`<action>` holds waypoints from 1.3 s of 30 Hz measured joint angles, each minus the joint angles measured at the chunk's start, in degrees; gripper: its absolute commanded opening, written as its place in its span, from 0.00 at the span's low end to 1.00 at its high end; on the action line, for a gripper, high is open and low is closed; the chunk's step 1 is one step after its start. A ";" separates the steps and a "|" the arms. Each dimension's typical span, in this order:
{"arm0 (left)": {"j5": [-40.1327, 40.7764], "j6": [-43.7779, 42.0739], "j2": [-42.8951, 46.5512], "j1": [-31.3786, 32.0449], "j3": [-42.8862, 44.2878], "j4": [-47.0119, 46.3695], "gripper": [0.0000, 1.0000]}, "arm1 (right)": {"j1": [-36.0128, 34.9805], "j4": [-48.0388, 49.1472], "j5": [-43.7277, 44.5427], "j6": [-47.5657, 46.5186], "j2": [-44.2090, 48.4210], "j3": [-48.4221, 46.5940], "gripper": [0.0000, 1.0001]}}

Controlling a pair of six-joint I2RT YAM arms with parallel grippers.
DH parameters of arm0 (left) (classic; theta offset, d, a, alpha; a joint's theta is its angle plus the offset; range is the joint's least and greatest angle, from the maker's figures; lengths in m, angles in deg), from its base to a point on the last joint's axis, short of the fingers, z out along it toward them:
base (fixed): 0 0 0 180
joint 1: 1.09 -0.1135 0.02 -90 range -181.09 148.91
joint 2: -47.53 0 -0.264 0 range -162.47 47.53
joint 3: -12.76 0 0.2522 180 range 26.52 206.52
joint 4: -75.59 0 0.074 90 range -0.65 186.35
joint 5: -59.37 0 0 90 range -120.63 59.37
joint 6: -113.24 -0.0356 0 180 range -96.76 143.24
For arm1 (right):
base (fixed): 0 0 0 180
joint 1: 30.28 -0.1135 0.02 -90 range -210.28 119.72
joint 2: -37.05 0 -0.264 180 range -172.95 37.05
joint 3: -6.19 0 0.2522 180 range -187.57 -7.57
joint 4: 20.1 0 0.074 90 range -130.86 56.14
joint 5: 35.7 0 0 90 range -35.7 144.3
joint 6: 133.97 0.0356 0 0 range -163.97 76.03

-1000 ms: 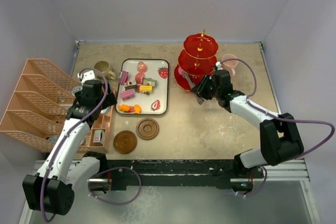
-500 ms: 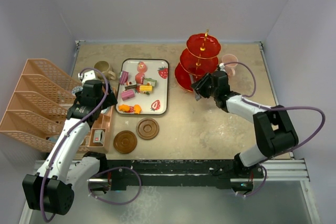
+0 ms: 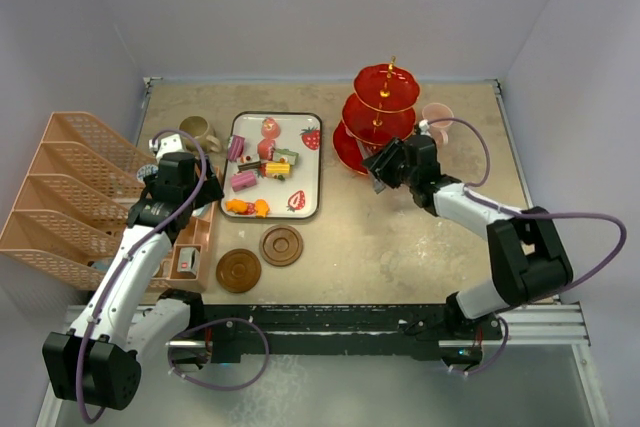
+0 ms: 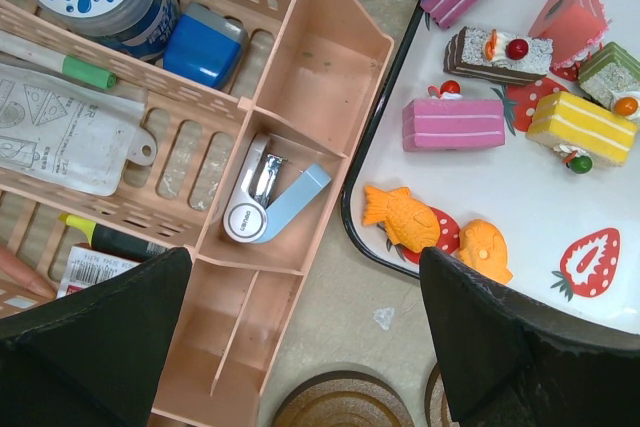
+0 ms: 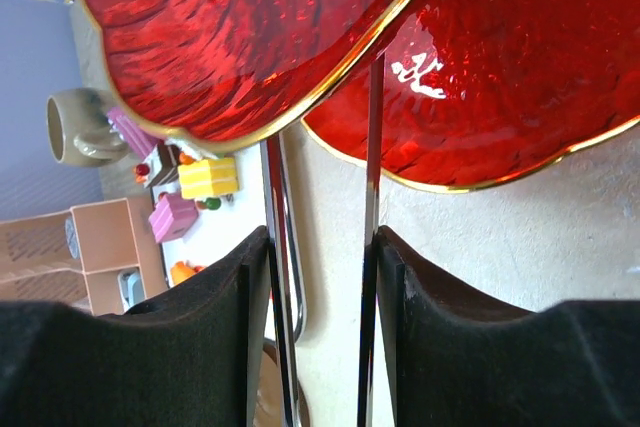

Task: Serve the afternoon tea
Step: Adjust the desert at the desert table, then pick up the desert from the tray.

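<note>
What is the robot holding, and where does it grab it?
Right gripper holds the metal tweezers, squeezing their two arms. Left gripper holds nothing.

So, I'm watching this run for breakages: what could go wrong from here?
The tweezers in the right gripper reach right up to the lower tiers of the red stand; a push could tip it. The arm's cable loops beside the pink mug and may snag it.

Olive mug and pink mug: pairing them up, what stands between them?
Top view: the tray with sweets and the red stand separate olive mug from pink mug.
</note>
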 measured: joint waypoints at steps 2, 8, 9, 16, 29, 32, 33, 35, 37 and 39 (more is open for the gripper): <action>0.00 0.00 0.00 0.00 0.00 0.00 0.93 | 0.00 -1.29 -0.39 -0.61 2.03 0.39 0.47; -0.02 0.00 0.00 0.00 0.00 0.00 0.93 | 0.00 -5.18 -1.73 -2.64 9.42 4.52 0.45; -0.02 0.00 0.00 0.00 0.00 0.00 0.93 | 0.00 -5.66 -1.92 -2.86 10.03 4.96 0.45; -0.02 0.00 0.02 0.00 0.00 0.02 0.93 | 0.00 -9.88 -4.90 -5.51 15.06 8.24 0.43; 0.07 0.02 0.37 0.00 0.00 0.02 0.93 | -0.11 -15.17 -16.61 -11.45 25.68 10.47 0.42; 0.42 0.02 1.11 0.00 0.00 0.02 0.93 | -0.85 -17.05 -17.99 -12.09 27.19 11.13 0.42; 0.59 0.02 1.40 0.00 0.00 0.04 0.94 | -1.27 -17.77 -18.16 -12.44 27.76 11.13 0.42; 1.11 0.04 2.14 0.00 0.00 0.04 0.94 | -2.19 -19.15 -18.38 -13.25 28.59 10.88 0.42; 1.64 0.09 2.93 0.00 0.02 0.04 0.94 | -3.54 -20.83 -18.27 -14.10 28.81 9.94 0.42; 2.05 0.24 3.45 0.00 0.02 0.04 0.95 | -5.29 -22.40 -17.49 -14.86 28.48 8.44 0.42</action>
